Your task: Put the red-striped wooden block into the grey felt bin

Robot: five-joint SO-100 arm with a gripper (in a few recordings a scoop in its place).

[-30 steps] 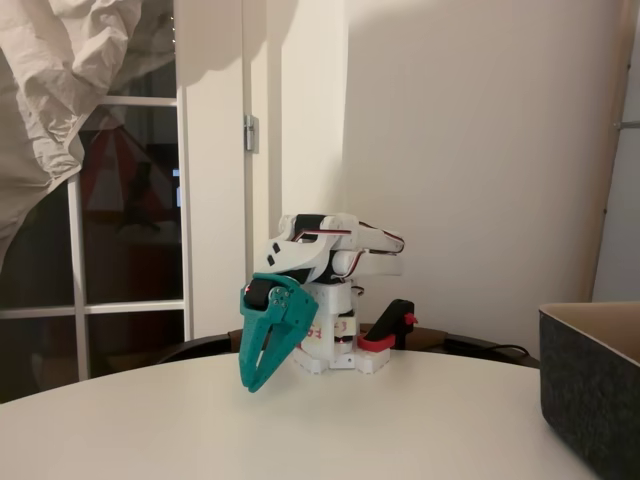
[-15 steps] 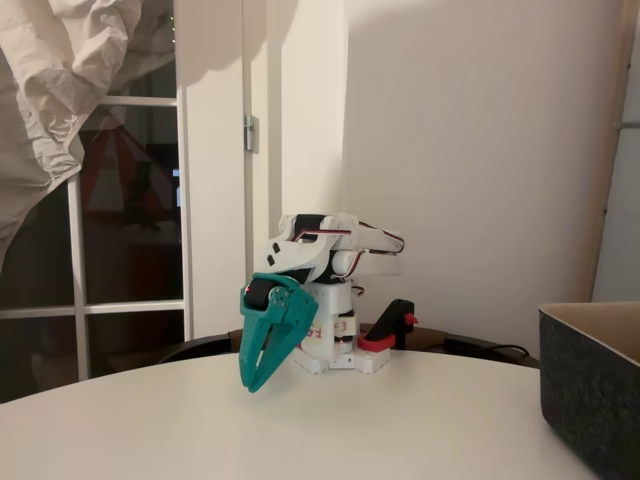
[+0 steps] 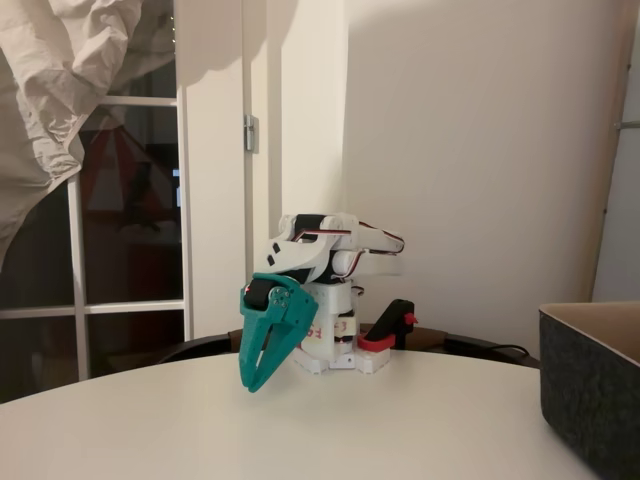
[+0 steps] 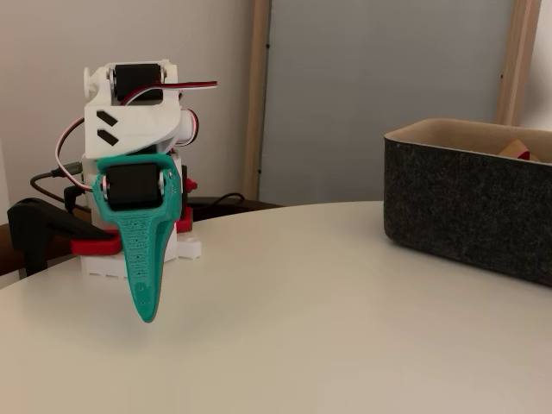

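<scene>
Nothing has moved in the last second. My teal two-finger gripper (image 3: 254,378) hangs closed and empty above the white round counter (image 3: 400,420). A wooden corner, probably the red-striped wooden block (image 4: 516,148), already lies in the dark grey felt bin (image 4: 466,211).

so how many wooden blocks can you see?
1: a light-brown wooden block pokes above the rim inside the dark grey felt bin, at the right of a fixed view. The bin's walls could hide more.

- We are seeing the arm (image 3: 325,290) sitting at the table's (image 3: 400,430) far side;
- the grey felt bin (image 4: 470,203) is standing right of it, well apart.
</scene>
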